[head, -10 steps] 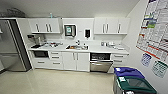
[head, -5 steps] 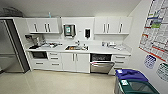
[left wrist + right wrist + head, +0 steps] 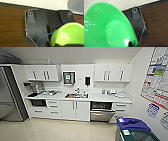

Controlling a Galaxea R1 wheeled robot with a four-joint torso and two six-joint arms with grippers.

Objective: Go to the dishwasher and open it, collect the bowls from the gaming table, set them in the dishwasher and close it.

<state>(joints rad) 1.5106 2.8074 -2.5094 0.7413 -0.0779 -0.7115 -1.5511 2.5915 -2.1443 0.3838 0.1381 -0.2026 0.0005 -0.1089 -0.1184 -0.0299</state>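
The dishwasher [image 3: 101, 115] sits under the counter right of the sink, its steel door tipped open at the top over a dark interior. It is some way ahead across the floor. In the left wrist view a lime-green bowl [image 3: 70, 35] sits close to the camera, and a dark finger [image 3: 68, 45] of my left gripper overlaps its lower edge. A larger green bowl [image 3: 106, 27] shows in the right wrist view, with a dark finger [image 3: 131, 44] of my right gripper on its rim. The gaming table is out of view.
White cabinets [image 3: 75, 110] and a counter with a sink [image 3: 76, 95] line the far wall. A steel fridge [image 3: 11, 97] stands at the left. Bins with blue and green lids [image 3: 133, 129] stand close at the right, below wall posters [image 3: 157, 77]. Pale floor [image 3: 55, 130] lies between.
The whole head view has crept slightly nearer to the kitchen counter; the bins sit a little lower in the picture. Nothing in the scene has moved.
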